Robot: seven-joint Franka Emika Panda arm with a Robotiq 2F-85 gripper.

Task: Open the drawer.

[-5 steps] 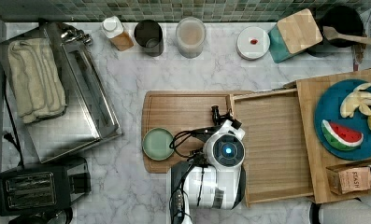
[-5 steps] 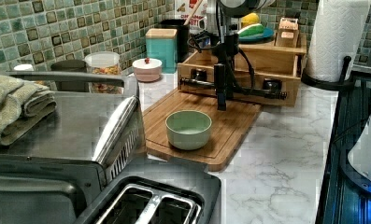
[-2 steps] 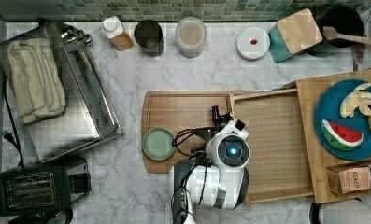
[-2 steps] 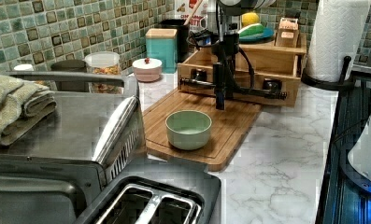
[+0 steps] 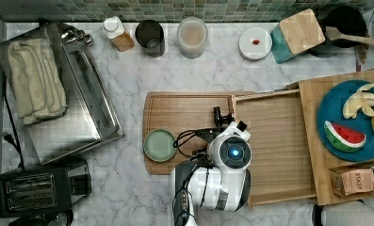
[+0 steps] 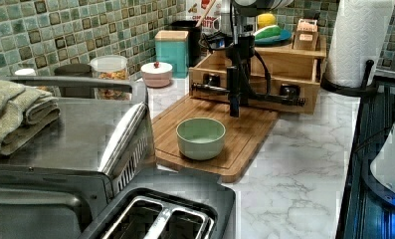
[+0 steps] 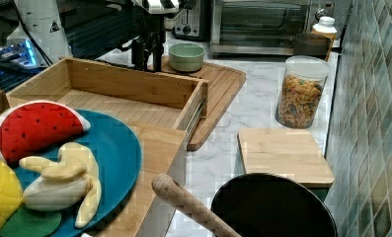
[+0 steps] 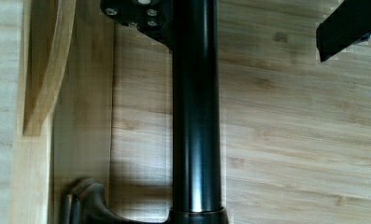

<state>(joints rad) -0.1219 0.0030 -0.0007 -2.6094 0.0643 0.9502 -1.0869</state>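
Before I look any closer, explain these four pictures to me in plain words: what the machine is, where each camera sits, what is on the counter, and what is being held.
The white machine is a robot arm on a kitchen counter. One picture looks straight down, two look across the counter from opposite ends, and one comes from a camera on the arm's wrist, very close to the work.

The arm's end effector reaches down at the black handle of a wooden drawer, which is pulled well out over the end of a cutting board. It is open and does not grip the handle.

A green bowl stands on the board. Nearby are a toaster oven with a folded towel on top, a toaster, jars along the tiled wall, and a blue plate of toy fruit above the drawer.
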